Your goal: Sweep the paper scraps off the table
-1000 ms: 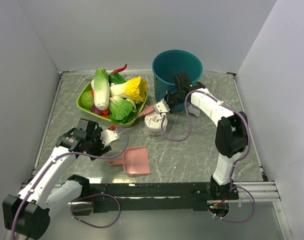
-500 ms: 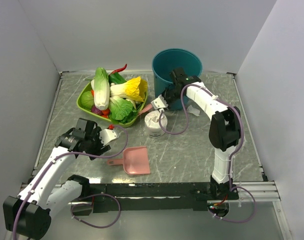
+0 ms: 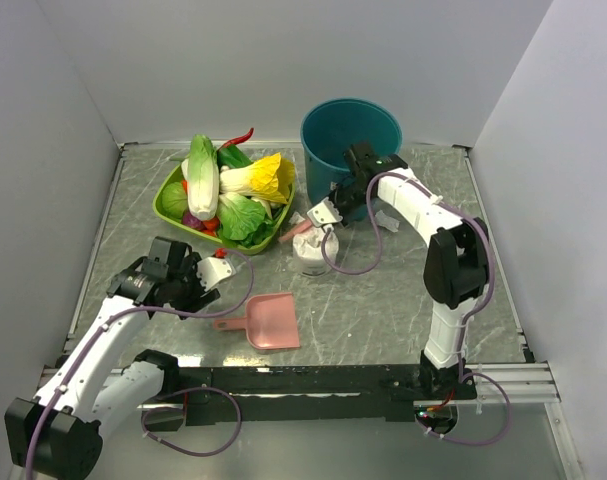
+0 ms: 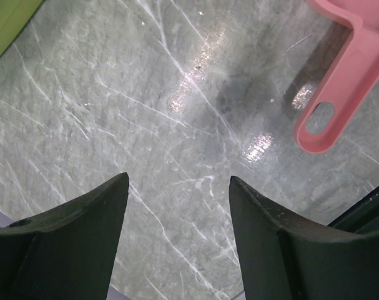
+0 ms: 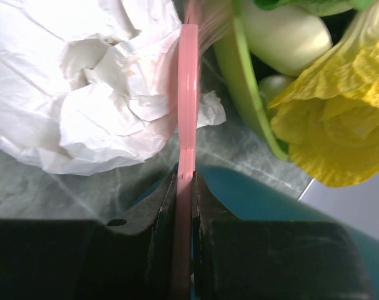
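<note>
- Your L gripper (image 4: 178,184) hangs w/ jaws wide, nothing btwn them, over the bare grey surface (image 4: 114,94). The pink dustpan (image 3: 270,322) lies flat, its handle end near that gripper.
- Your R gripper (image 5: 184,174) is clamped tight on a thin pink brush (image 5: 188,94), right beside the white tissue roll (image 3: 311,252).
- Paper scraps (image 3: 387,221): one wad sits on the surface by the teal bucket (image 3: 323,150), next to the R arm. Another small bit is just beside the brush, near the green tray (image 3: 168,205).

Small crumpled white paper scraps (image 3: 387,221) on veined grey table (image 3: 373,300)
</note>
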`<state>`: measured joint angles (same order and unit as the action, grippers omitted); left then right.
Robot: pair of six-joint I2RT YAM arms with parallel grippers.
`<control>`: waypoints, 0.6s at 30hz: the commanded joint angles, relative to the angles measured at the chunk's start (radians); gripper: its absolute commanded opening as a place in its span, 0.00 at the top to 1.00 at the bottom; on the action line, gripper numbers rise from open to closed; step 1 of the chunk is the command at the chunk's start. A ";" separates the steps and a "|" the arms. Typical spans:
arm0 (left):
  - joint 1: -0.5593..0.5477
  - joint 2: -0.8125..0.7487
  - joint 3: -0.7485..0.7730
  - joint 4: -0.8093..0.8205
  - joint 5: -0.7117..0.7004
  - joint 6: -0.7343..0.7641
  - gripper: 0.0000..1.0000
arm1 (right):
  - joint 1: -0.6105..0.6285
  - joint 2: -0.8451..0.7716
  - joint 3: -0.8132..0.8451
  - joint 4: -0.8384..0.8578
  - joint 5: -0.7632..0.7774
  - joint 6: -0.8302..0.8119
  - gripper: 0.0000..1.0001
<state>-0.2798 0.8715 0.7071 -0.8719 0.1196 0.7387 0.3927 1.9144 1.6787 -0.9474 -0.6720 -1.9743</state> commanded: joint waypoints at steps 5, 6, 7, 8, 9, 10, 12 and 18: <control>0.005 -0.023 0.020 0.031 0.052 -0.001 0.30 | -0.040 -0.129 -0.025 -0.042 -0.047 0.086 1.00; 0.004 -0.020 0.020 0.033 0.057 -0.001 0.30 | -0.040 -0.135 -0.025 -0.028 -0.057 0.103 1.00; 0.004 -0.017 0.022 0.036 0.058 -0.001 0.30 | -0.040 -0.140 -0.027 -0.018 -0.063 0.138 1.00; 0.004 -0.017 0.023 0.036 0.060 -0.002 0.30 | -0.038 -0.144 -0.022 -0.004 -0.084 0.156 1.00; 0.005 -0.017 0.023 0.037 0.061 -0.004 0.30 | -0.040 -0.144 -0.017 0.021 -0.093 0.176 1.00; 0.004 -0.017 0.023 0.037 0.063 -0.004 0.30 | -0.040 -0.143 -0.016 0.031 -0.107 0.201 1.00; 0.004 -0.016 0.022 0.036 0.064 -0.005 0.30 | -0.034 -0.138 -0.017 0.074 -0.129 0.212 1.00; 0.004 -0.012 0.022 0.021 0.060 -0.010 0.30 | -0.009 -0.071 -0.020 0.147 -0.115 0.184 1.00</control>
<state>-0.2798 0.8593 0.7071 -0.8639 0.1570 0.7387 0.3668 1.8221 1.6547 -0.8738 -0.7383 -1.7840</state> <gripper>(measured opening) 0.696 0.167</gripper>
